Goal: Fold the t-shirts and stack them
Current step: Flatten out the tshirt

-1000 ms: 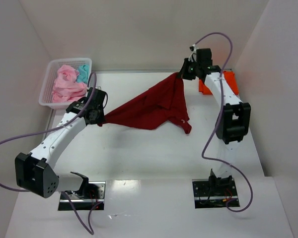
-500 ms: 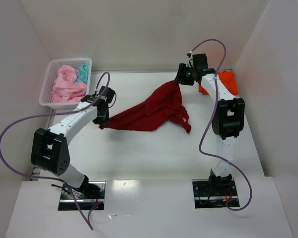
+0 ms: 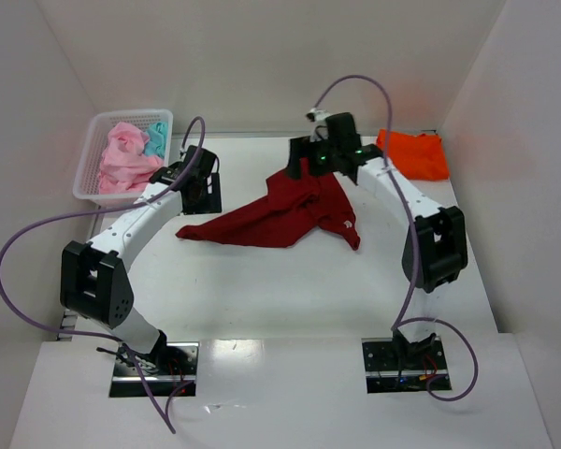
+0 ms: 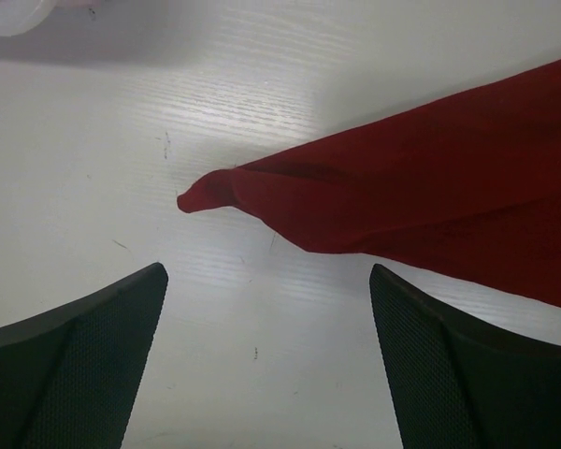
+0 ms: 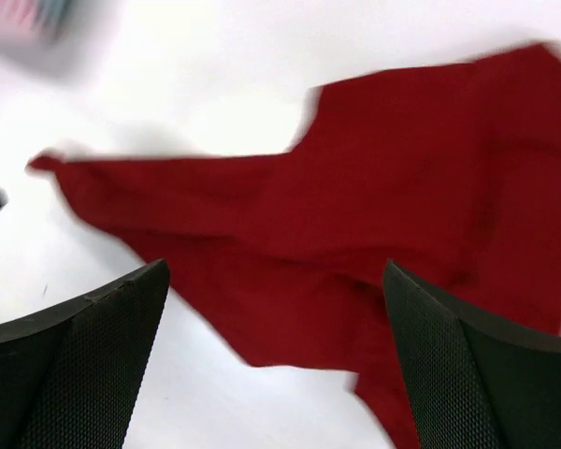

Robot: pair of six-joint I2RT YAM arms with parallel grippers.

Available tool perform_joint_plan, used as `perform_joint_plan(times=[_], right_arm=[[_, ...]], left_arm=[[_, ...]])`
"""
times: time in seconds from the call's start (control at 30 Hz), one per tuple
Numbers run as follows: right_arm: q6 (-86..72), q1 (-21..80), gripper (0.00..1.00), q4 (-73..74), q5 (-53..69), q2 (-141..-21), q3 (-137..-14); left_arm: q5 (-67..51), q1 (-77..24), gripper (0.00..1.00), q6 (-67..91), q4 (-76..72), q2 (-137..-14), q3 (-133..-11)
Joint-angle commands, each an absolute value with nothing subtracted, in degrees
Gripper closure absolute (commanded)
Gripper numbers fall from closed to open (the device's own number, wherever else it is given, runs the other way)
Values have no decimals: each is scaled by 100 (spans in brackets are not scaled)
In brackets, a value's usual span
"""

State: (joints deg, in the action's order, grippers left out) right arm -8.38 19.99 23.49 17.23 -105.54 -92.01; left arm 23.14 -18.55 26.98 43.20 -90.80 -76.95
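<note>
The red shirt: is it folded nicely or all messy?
Messy, not folded. The red shirt lies loose on the table in a lopsided, bunched heap, with one corner drawn out to a point.

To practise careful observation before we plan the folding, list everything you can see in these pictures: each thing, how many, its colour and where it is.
dark red t-shirt: one, dark red, crumpled at mid-table between the arms.
orange t-shirt: one, bright orange, far right of the table.
pink t-shirts: count unclear, pale pink, piled in the basket.
teal t-shirt: one, teal, in the basket beside the pink pile.
basket: one, white mesh, far left corner.
table: one, white, under everything.
cables: two, purple, one along each arm.
left gripper: one, black, open by the dark red t-shirt's left tip, holding nothing.
right gripper: one, black, open above the dark red t-shirt, holding nothing.
</note>
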Motion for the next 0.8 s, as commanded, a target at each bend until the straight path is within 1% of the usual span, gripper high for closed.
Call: perform_joint_plan(times=[0.0,0.03,0.07,0.17,0.37,0.4,0.43,0.57,0.77], right_arm=[[-431,2820,0,2153,1258,-10590,-8904],[-361,3065,0,2153,1170,-10643,-8903],[-282,3180,0,2153,1099,-10696,-8834],[-168,3418,0,2031,642,-10758,-8676],[-167,3419,0,1917,-25,-10924,-8613],[-167,3419,0,1864,-122,-11003,-8613],[-97,3419,1,1863,-210,-11004,-8613],[70,3419,8,1863,-211,-11232,-8806],[202,3419,10,1811,-18,-11408,-8859]], left_arm=[[2206,-1828,3,2584,4078,-9079,-7927],[2206,-1828,3,2584,4078,-9079,-7928],[2145,-1828,1,2584,4026,-9079,-7928],[2145,-1828,1,2584,3964,-9026,-7928],[2145,-1644,1,2532,3964,-8772,-7665],[2092,-1644,0,2531,3964,-8719,-7664],[2092,-1591,0,2531,3964,-8719,-7612],[2092,-1538,0,2531,3964,-8604,-7550],[1925,-1292,0,2531,3964,-8500,-7497]])
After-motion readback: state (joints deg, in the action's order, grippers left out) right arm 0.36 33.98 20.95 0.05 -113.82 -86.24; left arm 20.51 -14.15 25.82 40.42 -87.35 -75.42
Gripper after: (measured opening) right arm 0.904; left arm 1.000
